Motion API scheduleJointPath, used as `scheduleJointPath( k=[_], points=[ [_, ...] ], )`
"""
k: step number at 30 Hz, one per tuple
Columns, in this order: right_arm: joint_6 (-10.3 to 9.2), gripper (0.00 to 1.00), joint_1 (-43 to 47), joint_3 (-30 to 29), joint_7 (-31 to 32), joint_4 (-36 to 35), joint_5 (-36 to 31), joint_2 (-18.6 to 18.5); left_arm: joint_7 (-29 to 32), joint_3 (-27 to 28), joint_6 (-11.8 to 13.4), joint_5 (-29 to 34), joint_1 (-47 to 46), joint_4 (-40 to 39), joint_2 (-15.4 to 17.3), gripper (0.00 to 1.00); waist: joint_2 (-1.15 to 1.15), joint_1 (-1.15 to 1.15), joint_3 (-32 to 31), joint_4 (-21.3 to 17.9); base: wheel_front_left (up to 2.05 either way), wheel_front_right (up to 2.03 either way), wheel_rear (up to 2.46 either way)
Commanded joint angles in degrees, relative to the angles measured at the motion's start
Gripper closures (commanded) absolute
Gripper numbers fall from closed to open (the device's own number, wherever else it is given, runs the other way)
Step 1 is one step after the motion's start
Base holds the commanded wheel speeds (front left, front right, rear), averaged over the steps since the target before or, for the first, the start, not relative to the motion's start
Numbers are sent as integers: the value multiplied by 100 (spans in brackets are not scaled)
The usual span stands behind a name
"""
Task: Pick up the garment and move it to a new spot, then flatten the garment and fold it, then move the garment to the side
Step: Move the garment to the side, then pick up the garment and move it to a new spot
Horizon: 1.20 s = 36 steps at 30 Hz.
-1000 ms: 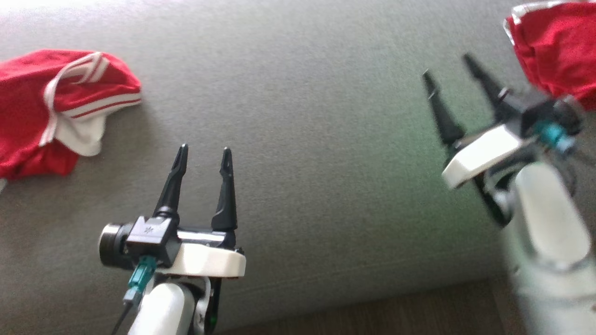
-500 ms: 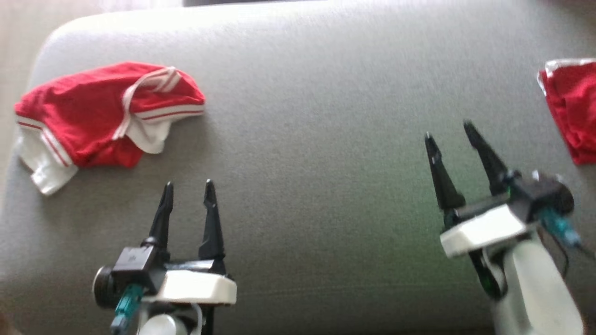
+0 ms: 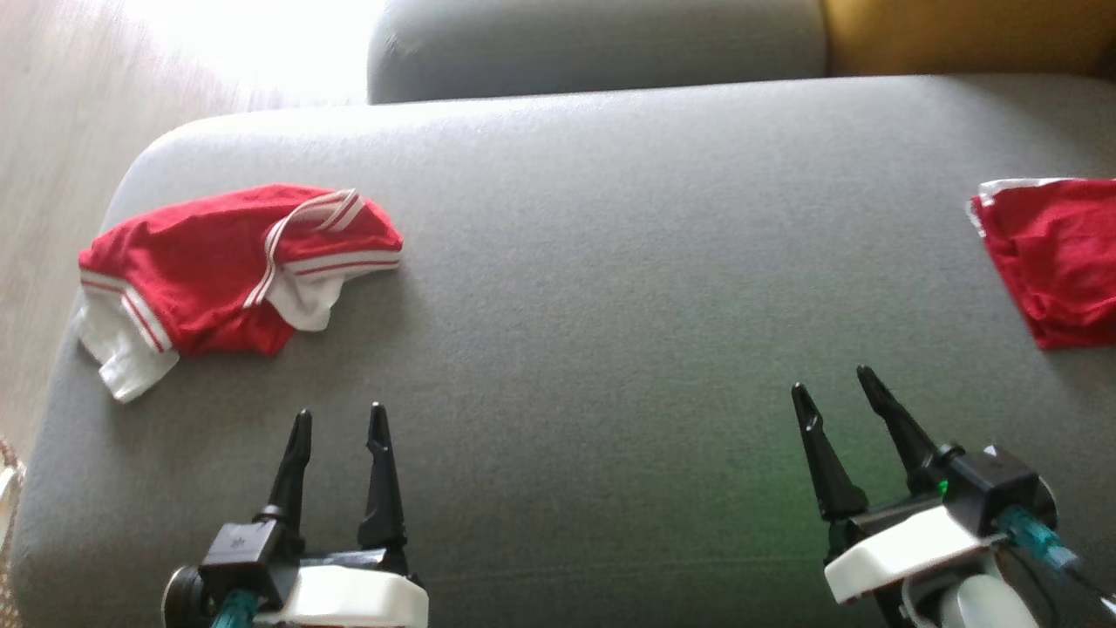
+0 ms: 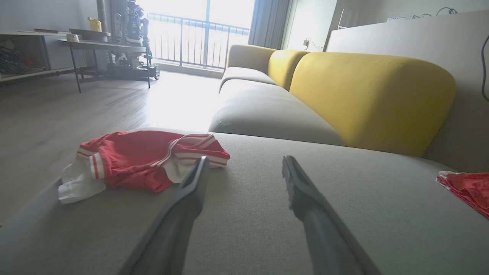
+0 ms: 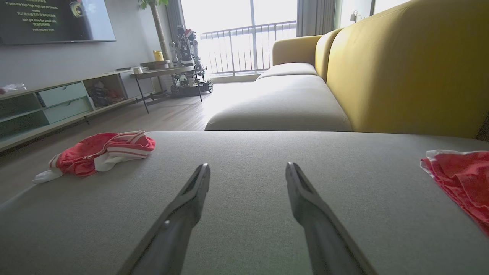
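Observation:
A crumpled red garment (image 3: 218,275) with white stripes and white trim lies near the left end of the grey sofa cushion (image 3: 593,262); it also shows as the red garment (image 4: 141,160) in the left wrist view and the red garment (image 5: 95,152) in the right wrist view. A second red garment (image 3: 1055,257) lies flatter at the cushion's right edge. My left gripper (image 3: 338,420) stands open and empty just in front of the crumpled garment, apart from it. Open and empty too, my right gripper (image 3: 833,388) hovers over bare cushion, to the near left of the second garment.
The cushion's rounded left end drops to a wooden floor (image 3: 52,131). Behind are another grey seat cushion (image 4: 263,110) and a yellow backrest (image 4: 366,95). A side table (image 5: 164,72) and a low TV unit (image 5: 57,103) stand far across the room.
The head camera has tilted, so the whole picture slid down. The right gripper has drawn back from the right red garment. Both grippers stay open.

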Motion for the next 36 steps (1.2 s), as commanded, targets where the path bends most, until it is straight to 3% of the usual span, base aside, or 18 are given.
scheduleJointPath(
  k=[1, 20, 36],
  points=[
    [-2, 0, -103, 143, -52, -173, 37, 23, -28, 186, -28, 70, -175, -239, -17, 0, 0, 1, -46, -44, 0, 0, 0],
    [-2, 0, 41, 175, -52, -246, 83, 23, -28, 190, 4, 174, -115, -254, -17, 0, 0, 1, -133, 62, 0, 0, 0],
    [-2, 0, 273, 457, -52, -292, 217, 23, -28, 188, 21, 156, 15, -247, -17, 0, 0, 1, -347, 1233, 0, 0, 0]
  ],
)
